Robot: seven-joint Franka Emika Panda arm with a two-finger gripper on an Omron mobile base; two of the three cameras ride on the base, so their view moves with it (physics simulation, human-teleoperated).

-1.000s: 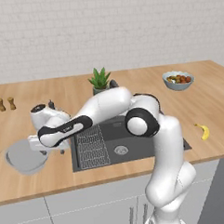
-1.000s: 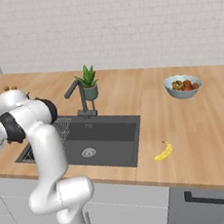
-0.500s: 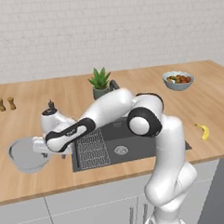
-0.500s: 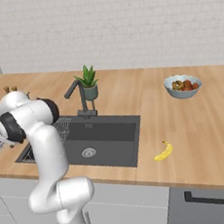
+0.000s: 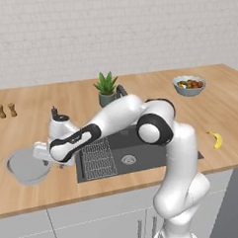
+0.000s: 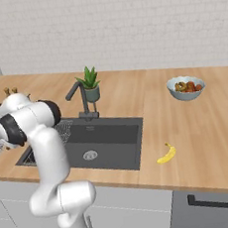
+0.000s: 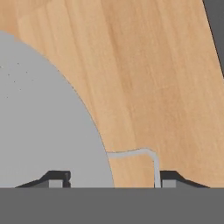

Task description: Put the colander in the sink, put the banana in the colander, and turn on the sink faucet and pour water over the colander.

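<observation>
The colander (image 5: 25, 166) sits on the wooden desk (image 5: 36, 100) near its front edge, left of the sink (image 5: 137, 152), with the white arm's gripper (image 7: 113, 178) lowered at its right rim. In the hand view, the fingertips (image 7: 56, 178) straddle the rim and a thin wire handle (image 7: 142, 154); the jaws stand apart, and whether they grip is unclear. The banana (image 6: 166, 154) lies on the desk right of the sink, near the front edge. The sink faucet (image 6: 79, 96) stands behind the basin beside a potted plant (image 6: 90, 83). A fruit bowl (image 6: 185, 87) sits toward the back right, two small shakers (image 5: 6, 110) far left. No writing is legible.
</observation>
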